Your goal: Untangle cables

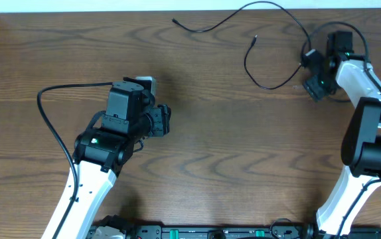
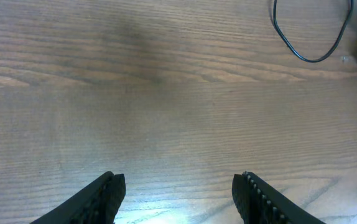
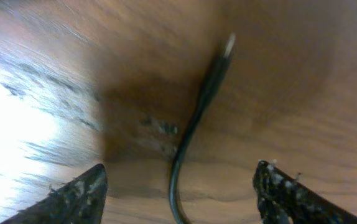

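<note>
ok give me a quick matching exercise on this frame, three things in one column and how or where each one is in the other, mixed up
1 left pincer
2 right pincer
3 black cable

a loops along the far side of the table
b open above bare wood
c open, astride the cable

Pairs: 1-b, 2-c, 3-a

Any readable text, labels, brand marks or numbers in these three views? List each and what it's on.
None readable in any view.
black cable, wooden table: no markings.
left arm, right arm: no legible label, only small green lights.
base rail at the overhead view's bottom edge: green bits, too small to read.
</note>
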